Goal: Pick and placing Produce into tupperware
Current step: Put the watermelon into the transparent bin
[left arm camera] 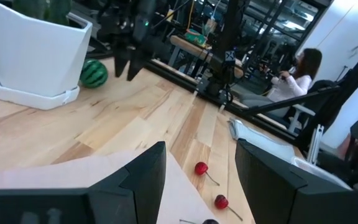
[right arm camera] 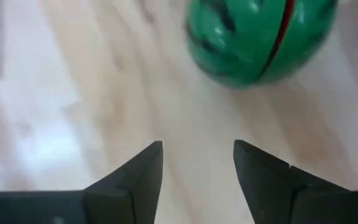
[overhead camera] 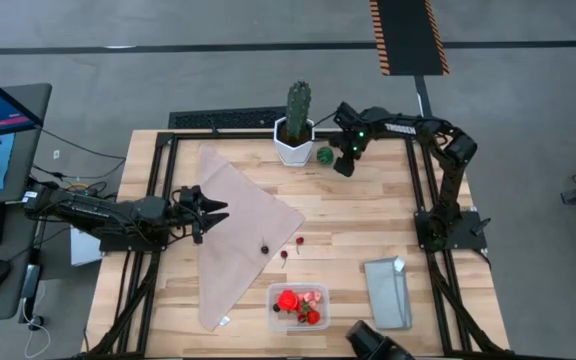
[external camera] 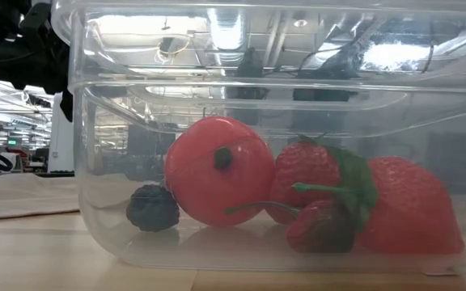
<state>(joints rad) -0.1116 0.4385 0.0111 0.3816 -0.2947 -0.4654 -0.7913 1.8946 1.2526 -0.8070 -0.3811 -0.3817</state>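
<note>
The right tool [overhead camera: 346, 166], jaws apart and empty, hangs at the far side of the worktop [overhead camera: 368, 215] just right of the green striped ball [overhead camera: 325, 155] and should centre over it before closing, then carry it to the near tupperware [overhead camera: 298, 306].

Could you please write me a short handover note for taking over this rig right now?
Right gripper: fingers apart, empty, beside the green striped ball at the table's far edge, next to the potted cactus.
Left gripper: fingers apart, empty, waiting over the beige cloth.
Done: the tupperware at the near edge holds strawberries, a red ball-shaped fruit, a dark berry.
Left: the green ball, two red cherries on the wood, a dark cherry on the cloth's edge.
A folded grey cloth lies right of the tub.
</note>
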